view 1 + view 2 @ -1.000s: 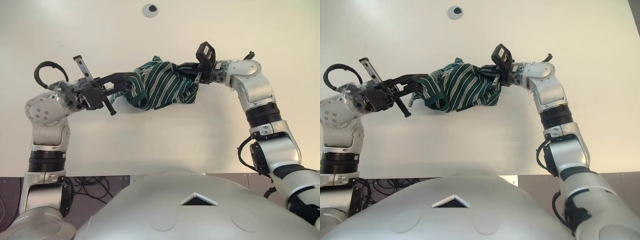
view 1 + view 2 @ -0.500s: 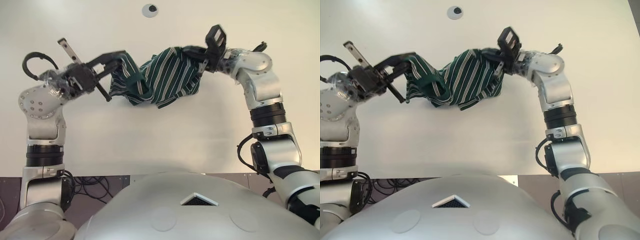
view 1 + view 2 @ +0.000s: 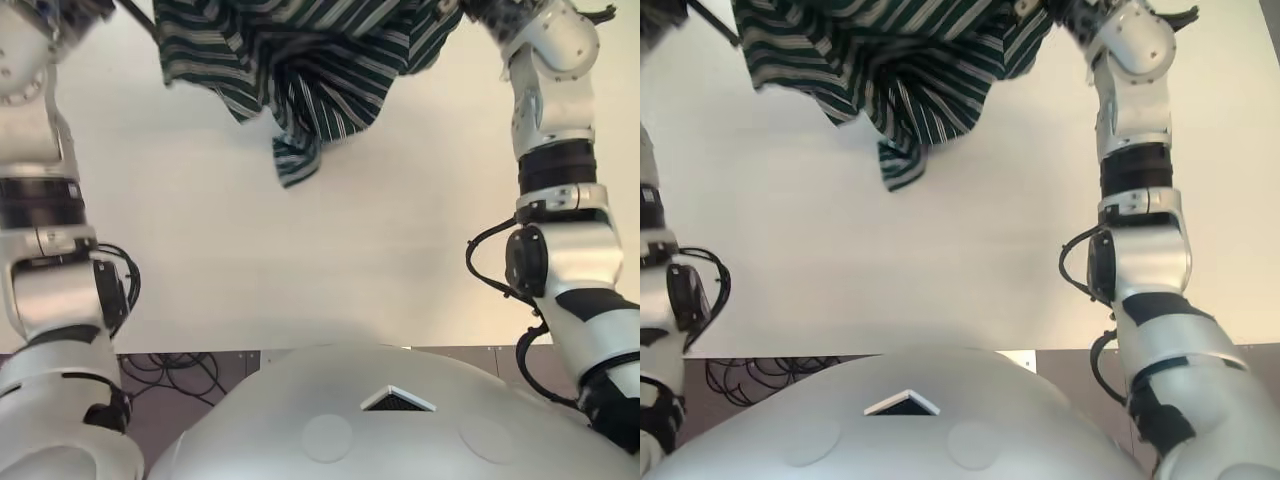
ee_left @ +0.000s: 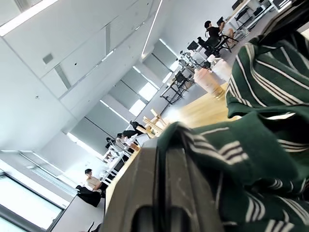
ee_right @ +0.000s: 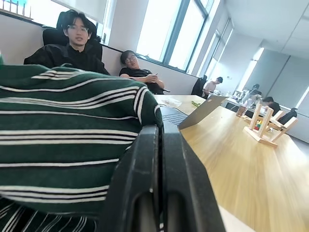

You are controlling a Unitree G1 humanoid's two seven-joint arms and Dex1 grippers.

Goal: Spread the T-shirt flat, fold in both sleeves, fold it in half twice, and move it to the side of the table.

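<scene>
- The T-shirt [image 3: 300,70] is dark green with thin white stripes. It hangs in the air as a rumpled curtain across the top of the head views, from upper left to upper right of centre.
- Its cloth bunches into deep folds toward the middle. One narrow flap with a hemmed edge droops lowest, just left of centre, over the pale bench [image 3: 300,260]. I cannot tell whether that flap touches the bench.
- The left arm [image 3: 40,200] stands almost upright along the left edge of the frame, its upper end at the top left corner.
- The right arm [image 3: 555,200] rises the same way on the right side, bending inward toward the shirt at the top.
- In the left wrist view the left pincer [image 4: 163,145] has its two black fingers pressed together, with striped cloth draped over and caught at the tip.
- In the right wrist view the right pincer [image 5: 159,140] is likewise closed narrow, with the shirt's fabric gripped at its end.
- Half a second ago the arms reached forward at mid-height and the shirt sagged as a short bundle between them. Both arms have since lifted steeply, and the shirt is higher and stretched wider.
</scene>
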